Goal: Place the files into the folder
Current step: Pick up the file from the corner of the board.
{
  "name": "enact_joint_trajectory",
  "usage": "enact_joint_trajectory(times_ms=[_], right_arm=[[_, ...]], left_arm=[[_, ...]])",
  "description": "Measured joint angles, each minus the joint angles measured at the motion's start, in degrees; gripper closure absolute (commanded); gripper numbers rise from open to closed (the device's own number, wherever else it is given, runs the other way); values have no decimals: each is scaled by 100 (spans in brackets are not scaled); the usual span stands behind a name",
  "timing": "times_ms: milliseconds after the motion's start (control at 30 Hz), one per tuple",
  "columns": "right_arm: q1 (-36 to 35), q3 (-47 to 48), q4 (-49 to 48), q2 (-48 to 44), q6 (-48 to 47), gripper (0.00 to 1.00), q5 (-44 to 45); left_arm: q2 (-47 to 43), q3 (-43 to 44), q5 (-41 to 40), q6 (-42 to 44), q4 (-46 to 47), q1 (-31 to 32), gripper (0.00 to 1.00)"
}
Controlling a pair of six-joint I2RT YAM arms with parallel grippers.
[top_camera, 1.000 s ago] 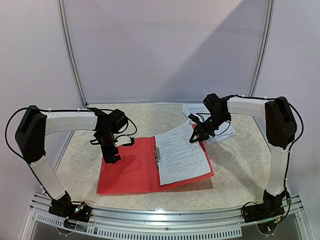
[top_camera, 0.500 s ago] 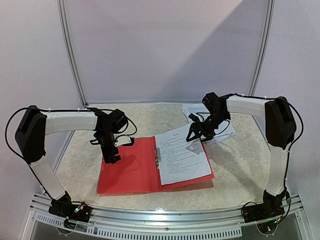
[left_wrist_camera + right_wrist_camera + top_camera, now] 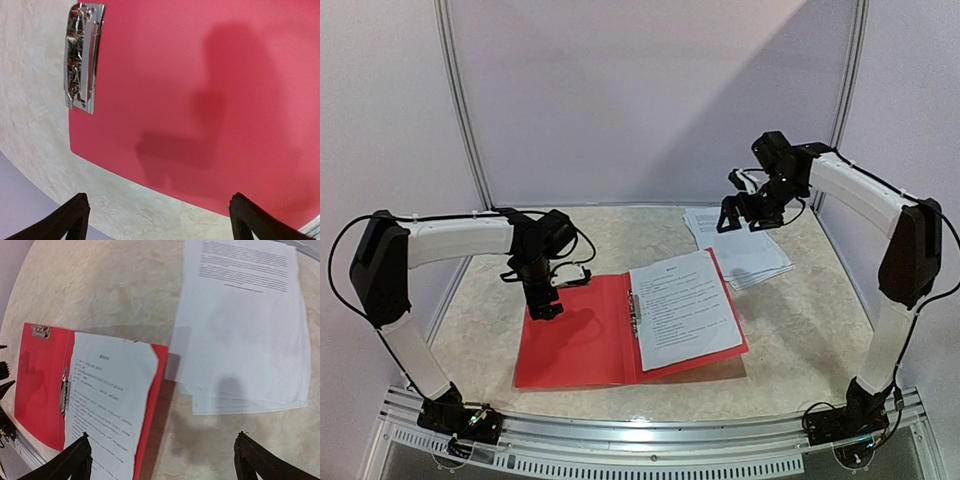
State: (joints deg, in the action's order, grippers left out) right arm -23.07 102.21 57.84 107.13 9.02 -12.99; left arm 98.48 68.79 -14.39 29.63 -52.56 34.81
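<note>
Folder (image 3: 575, 345) lies open on the table (image 3: 790, 340), its right cover tilted up, roughly centred between the two arms. One printed sheet (image 3: 682, 308) rests on its right half, left edge up against the spine clip (image 3: 64, 390); whether it sits under the clip cannot be told. The sheet's far right corner looks bent in the right wrist view.

The remaining files (image 3: 240, 340) are a loose white stack on the table, beyond and to the right of the folder, with the near corner just beside the folder's far right corner. There are several layers at the stack's edge; a count is not possible.

Right gripper (image 3: 162, 462): raised over the loose stack; fingers spread wide, nothing between them.

Left gripper (image 3: 160, 220): above the bare left cover, near a silver clip (image 3: 82, 55) at the cover's edge; spread wide and empty, with its shadow falling on the red, so it appears clear of the surface.

Progress, as a judgement: early. One sheet is in place and the stack is not yet transferred; the likely remaining work is to fetch each sheet from the stack and lay it on the right half. The folder is open; whether it needs closing is unclear from the task.
</note>
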Motion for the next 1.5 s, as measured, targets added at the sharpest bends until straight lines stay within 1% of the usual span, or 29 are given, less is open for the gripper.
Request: enact_joint_trajectory(times_ms=[67, 133, 200, 267, 300, 433, 600, 800, 1100, 1233, 1367, 1500], right_arm=[[402, 2, -13, -81, -55, 5, 22], [846, 0, -61, -55, -125, 14, -74], [1329, 0, -162, 76, -175, 28, -262], [1729, 0, -306, 295, -195, 39, -476], [1915, 2, -387, 439, -192, 42, -584], [2415, 7, -704, 1104, -153, 48, -1019], [2761, 28, -977, 1823, -92, 52, -1488], [2798, 136, -1119, 2347, -107, 61, -1895], [2798, 136, -1185, 2592, -118, 60, -2120], [2798, 136, -1200, 2592, -129, 57, -2074], [2798, 142, -1200, 2592, -166, 56, -1921], [2798, 146, -1200, 2592, -188, 58, -1864]], left_arm=[[-11, 138, 24, 39, -81, 0, 0], [-11, 352, 66, 79, -192, 0, 0], [-11, 573, 107, 90, -284, 0, 0], [-7, 844, 144, 101, -369, 0, 0], [13, 1019, 164, 103, -426, 2, 1], [216, 1705, 216, 76, -516, 22, 1], [675, 2194, 245, 42, -560, 50, 0], [1060, 2312, 280, 31, -649, 109, 0], [1172, 2312, 275, 33, -684, 131, 0], [1172, 2312, 278, 33, -684, 131, 0], [1172, 2312, 278, 33, -682, 133, 0], [1174, 2312, 278, 33, -680, 136, 0]])
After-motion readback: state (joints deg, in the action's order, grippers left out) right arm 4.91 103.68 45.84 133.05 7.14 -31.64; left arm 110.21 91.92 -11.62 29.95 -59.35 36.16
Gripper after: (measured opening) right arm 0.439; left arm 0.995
